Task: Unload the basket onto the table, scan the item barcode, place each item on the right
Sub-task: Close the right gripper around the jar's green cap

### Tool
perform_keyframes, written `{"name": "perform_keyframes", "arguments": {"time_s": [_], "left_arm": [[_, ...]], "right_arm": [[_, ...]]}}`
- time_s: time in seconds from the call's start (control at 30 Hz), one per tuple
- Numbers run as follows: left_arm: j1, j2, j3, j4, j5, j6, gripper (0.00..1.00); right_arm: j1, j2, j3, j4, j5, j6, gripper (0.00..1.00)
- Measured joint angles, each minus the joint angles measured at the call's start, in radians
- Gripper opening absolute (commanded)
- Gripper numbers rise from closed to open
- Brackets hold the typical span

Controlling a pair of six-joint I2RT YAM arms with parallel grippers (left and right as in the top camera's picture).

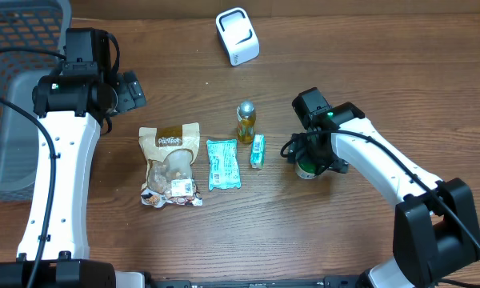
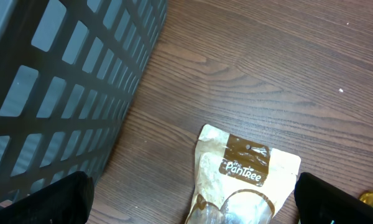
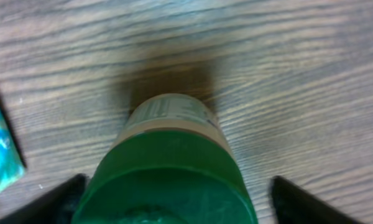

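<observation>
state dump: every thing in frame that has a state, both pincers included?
green-lidded jar: upright, lid on.
right pincer: open, straddling the green-lidded jar, no grip.
left pincer: open, empty.
snack pouch: flat, label up.
teal packet: flat.
small teal box: lying down.
silver-capped bottle: cap on.
scanner: standing, untouched.
basket: upright, open top.

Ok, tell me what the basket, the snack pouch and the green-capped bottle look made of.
Basket: moulded grey plastic by its look, matte, with a regular lattice of holes. Snack pouch: thin glossy film, probably plastic; crinkled, partly see-through. Green-capped bottle: cap looks like smooth plastic, faintly scuffed; body under the label too blurred to tell.
</observation>
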Motion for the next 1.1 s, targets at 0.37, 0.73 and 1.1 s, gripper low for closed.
{"name": "perform_keyframes", "arguments": {"time_s": [0.37, 0.73, 1.1], "left_arm": [[0.000, 0.000, 0.000, 0.000, 0.000, 0.000, 1.00], [0.000, 0.000, 0.000, 0.000, 0.000, 0.000, 0.99], [0.000, 0.000, 0.000, 0.000, 0.000, 0.000, 0.99]], "right_arm": [[-0.002, 0.000, 0.000, -0.006, 0.006, -0.001, 0.96], [-0.002, 0.000, -0.053, 0.078, -0.006, 0.000, 0.94], [-0.002, 0.000, -0.073, 0.116, -0.006, 0.002, 0.93]]}}
